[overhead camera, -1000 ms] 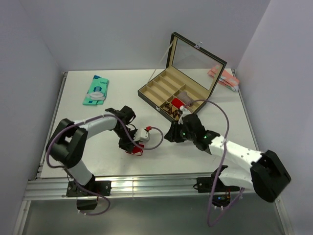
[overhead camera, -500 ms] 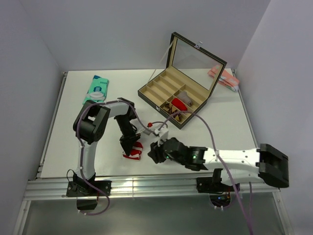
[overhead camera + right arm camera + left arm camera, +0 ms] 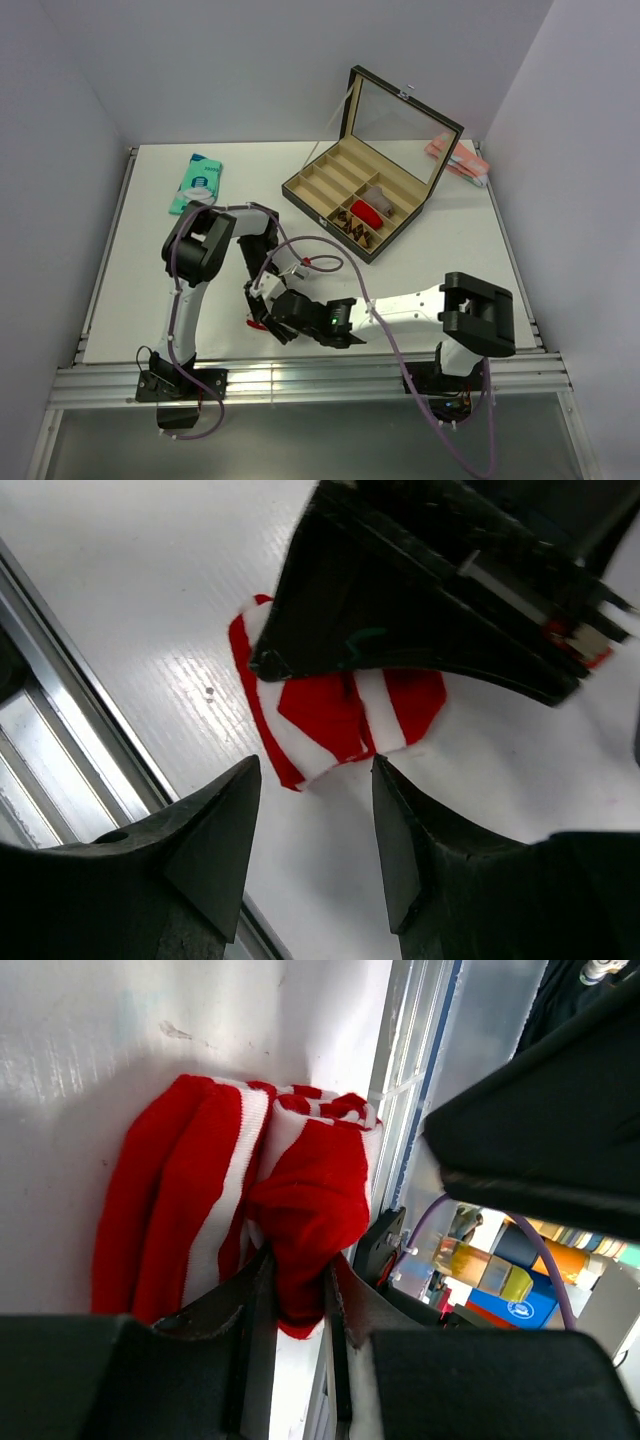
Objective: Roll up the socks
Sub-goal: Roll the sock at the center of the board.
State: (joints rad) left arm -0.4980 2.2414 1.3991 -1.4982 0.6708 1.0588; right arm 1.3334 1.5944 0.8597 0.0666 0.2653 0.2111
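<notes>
The red-and-white striped sock (image 3: 200,1200) lies bunched on the white table near its front edge. My left gripper (image 3: 297,1272) is shut on a red fold of it, pressing down from above. In the top view only a red scrap of the sock (image 3: 258,322) shows under the left gripper (image 3: 262,300). My right gripper (image 3: 315,780) stands open just short of the sock (image 3: 330,715), its fingertips (image 3: 225,800) low over the table and nothing between them. The brown patterned sock (image 3: 356,229) lies in a front compartment of the box.
The open compartment box (image 3: 330,185) with raised glass lid stands at the back right and holds a plain red roll (image 3: 365,211). A teal packet (image 3: 197,183) lies at the back left, a pink packet (image 3: 455,160) at the far right. The metal front rail (image 3: 60,710) runs close by the sock.
My right arm has swung from beside the box leftward along the front edge to the striped sock, and its jaws have widened. The left gripper has kept its hold on the sock.
</notes>
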